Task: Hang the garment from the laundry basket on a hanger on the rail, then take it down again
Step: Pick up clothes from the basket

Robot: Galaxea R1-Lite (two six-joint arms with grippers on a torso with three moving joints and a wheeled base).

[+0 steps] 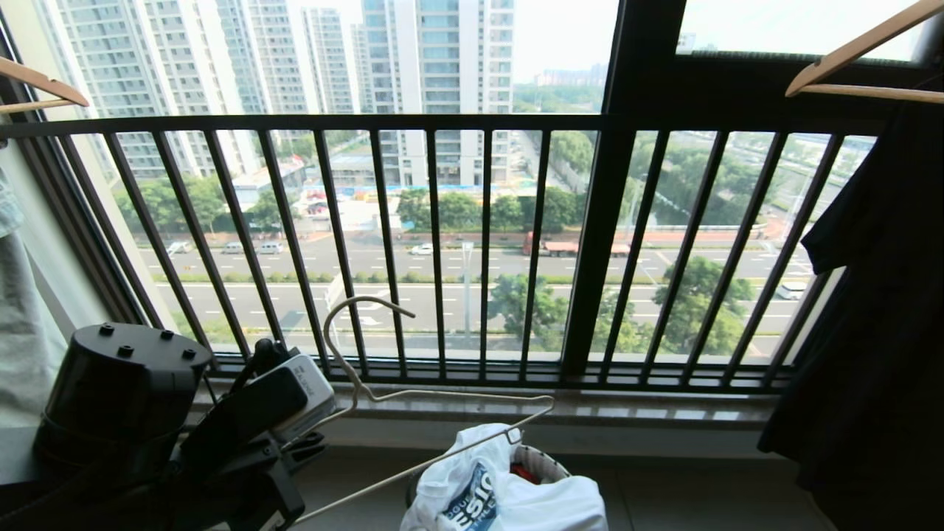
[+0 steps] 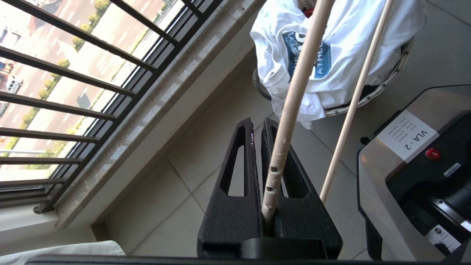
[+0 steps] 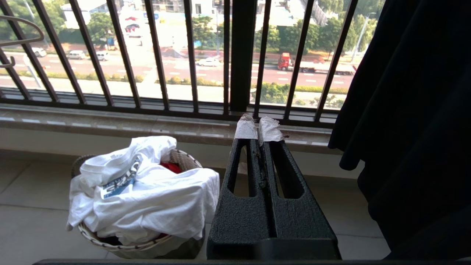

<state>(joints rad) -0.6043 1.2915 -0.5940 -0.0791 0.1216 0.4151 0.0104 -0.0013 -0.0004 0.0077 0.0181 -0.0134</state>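
Note:
The garment (image 1: 509, 498), a white T-shirt with a blue logo, lies heaped over the laundry basket (image 1: 542, 461) on the floor below the window. My left gripper (image 2: 257, 123) is shut on one wire of the cream hanger (image 2: 294, 99), low at my left side. The hanger (image 1: 450, 396) reaches from my left arm (image 1: 243, 420) toward the basket, hook up in front of the railing. My right gripper (image 3: 259, 129) is shut and empty, just right of the basket (image 3: 125, 246) and the garment (image 3: 154, 198). The rail is out of view.
A black railing (image 1: 442, 243) of vertical bars and a stone sill (image 1: 649, 409) close off the front. A dark garment (image 1: 877, 317) hangs at the right under a wooden hanger (image 1: 855, 63); another wooden hanger (image 1: 37, 88) shows top left. Red cloth (image 3: 171, 167) lies under the T-shirt.

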